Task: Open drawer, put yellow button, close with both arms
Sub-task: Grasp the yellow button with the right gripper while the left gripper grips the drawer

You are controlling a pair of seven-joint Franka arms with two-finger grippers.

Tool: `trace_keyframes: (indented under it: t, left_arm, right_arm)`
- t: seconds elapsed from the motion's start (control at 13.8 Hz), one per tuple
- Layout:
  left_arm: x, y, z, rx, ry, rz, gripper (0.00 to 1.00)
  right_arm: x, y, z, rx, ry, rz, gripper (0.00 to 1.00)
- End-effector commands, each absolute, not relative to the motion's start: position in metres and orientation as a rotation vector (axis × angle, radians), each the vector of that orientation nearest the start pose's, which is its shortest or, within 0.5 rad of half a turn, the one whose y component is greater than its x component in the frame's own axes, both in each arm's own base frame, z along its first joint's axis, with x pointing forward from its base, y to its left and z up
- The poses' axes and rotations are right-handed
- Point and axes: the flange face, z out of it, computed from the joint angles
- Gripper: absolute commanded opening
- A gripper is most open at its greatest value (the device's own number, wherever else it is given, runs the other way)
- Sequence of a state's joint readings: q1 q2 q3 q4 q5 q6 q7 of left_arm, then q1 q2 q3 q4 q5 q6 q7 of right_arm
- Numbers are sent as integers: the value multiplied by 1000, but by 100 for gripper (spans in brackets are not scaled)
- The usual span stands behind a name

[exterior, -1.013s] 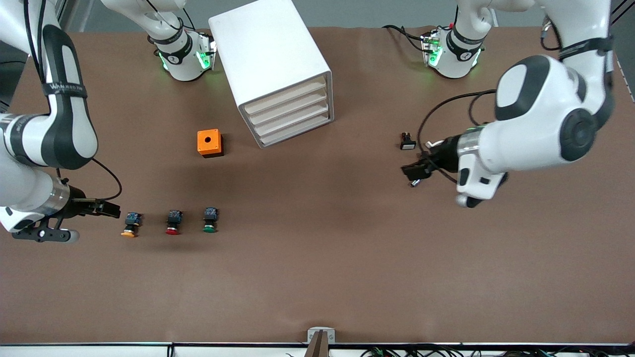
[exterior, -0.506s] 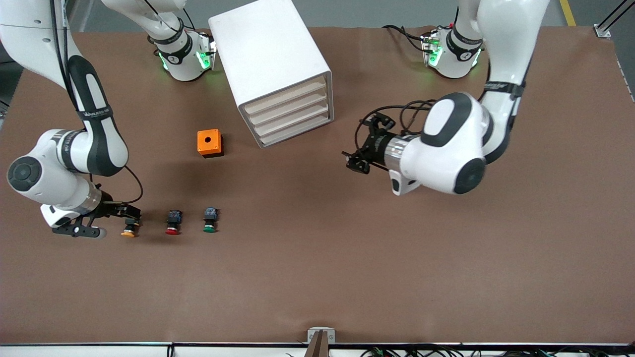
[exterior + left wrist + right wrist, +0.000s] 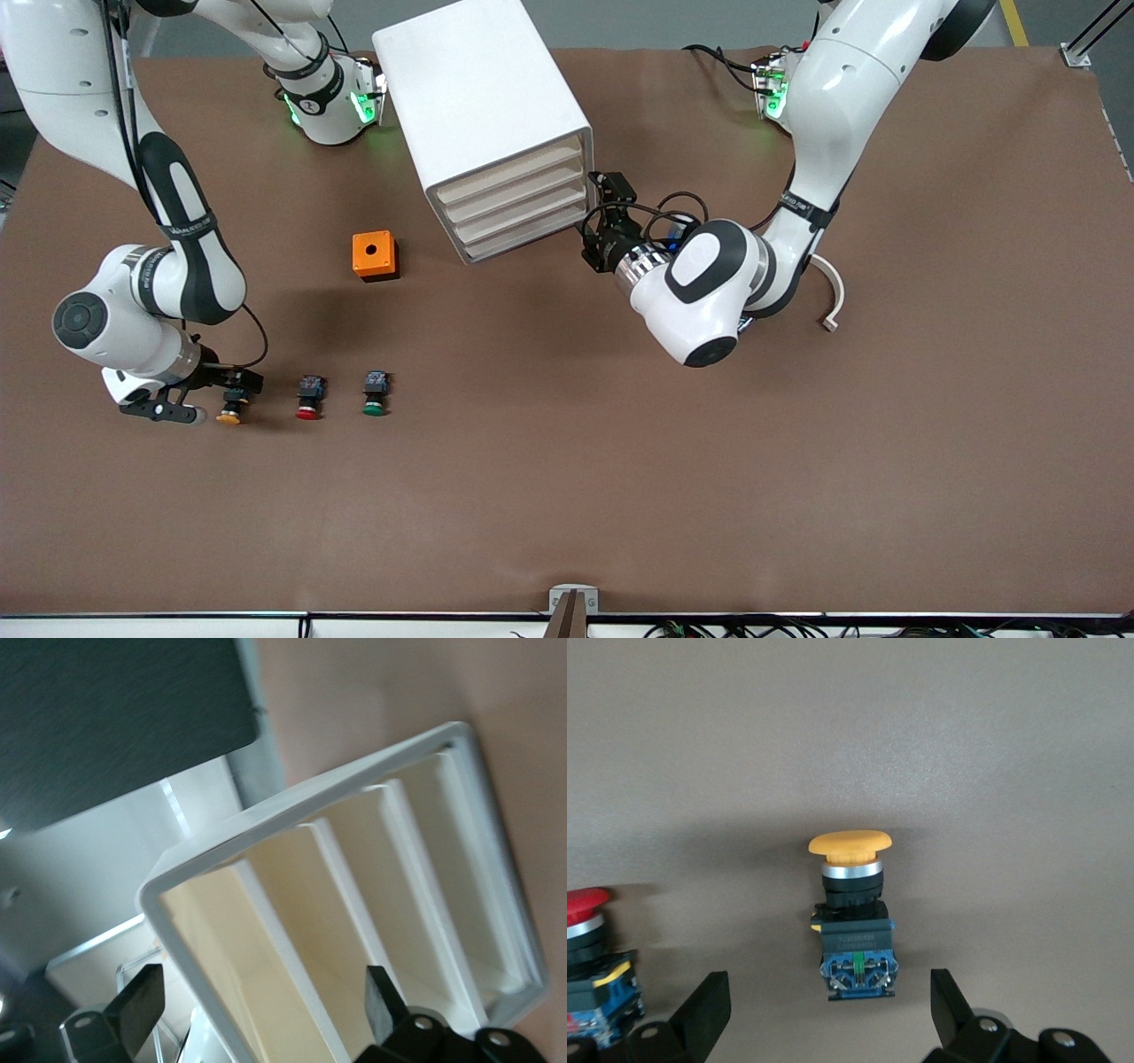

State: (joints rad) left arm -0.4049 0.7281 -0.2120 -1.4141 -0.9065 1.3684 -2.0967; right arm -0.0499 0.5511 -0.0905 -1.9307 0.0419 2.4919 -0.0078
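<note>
The yellow button (image 3: 229,413) lies on the table near the right arm's end, cap toward the front camera. In the right wrist view it (image 3: 850,904) shows its yellow cap, black body and blue rear block. My right gripper (image 3: 237,386) (image 3: 827,997) is open and low over it, its fingers (image 3: 704,1010) flanking the blue block without touching. The white cabinet (image 3: 478,106) has its four drawers (image 3: 518,202) shut. My left gripper (image 3: 595,232) (image 3: 261,1005) is open and empty, close in front of the drawer fronts (image 3: 354,904) at their end toward the left arm.
A red button (image 3: 308,397) (image 3: 585,948) and a green button (image 3: 375,394) lie in a row beside the yellow one. A small orange box (image 3: 374,255) with a round hole stands beside the cabinet. A curved white piece (image 3: 833,301) lies by the left arm.
My left arm swung in from its end of the table to the drawer fronts. My right gripper came down until its open fingers reached the yellow button.
</note>
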Motion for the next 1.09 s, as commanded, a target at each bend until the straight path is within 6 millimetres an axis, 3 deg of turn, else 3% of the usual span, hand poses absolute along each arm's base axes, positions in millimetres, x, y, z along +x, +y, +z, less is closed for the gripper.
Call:
trace_keyframes:
  t: [0.0, 0.14, 0.29, 0.65, 0.8, 0.87, 1.01]
  left_arm:
    - [500, -438, 280, 1812, 2297, -2207, 87]
    - [500, -439, 265, 1719, 2325, -2289, 68]
    - [500, -441, 257, 1649, 2330, -2357, 57]
    - [486, -451, 234, 1565, 2435, -2435, 53]
    - [474, -460, 231, 1560, 2443, -2470, 53]
    - [468, -464, 229, 1564, 2454, -2479, 53]
    - [456, -476, 231, 1598, 2473, -2477, 53]
  right_arm:
    - [629, -92, 191, -3138, 267, -27, 100]
    - [632, -99, 180, -3139, 278, -15, 100]
    - [633, -100, 179, -3143, 237, -15, 95]
    - [630, -104, 175, -3145, 193, -2, 46]
    - [630, -99, 176, -3136, 206, 8, 5]
    - [630, -98, 177, -3115, 233, 5, 0]
    - [631, -96, 190, -3104, 240, 22, 0]
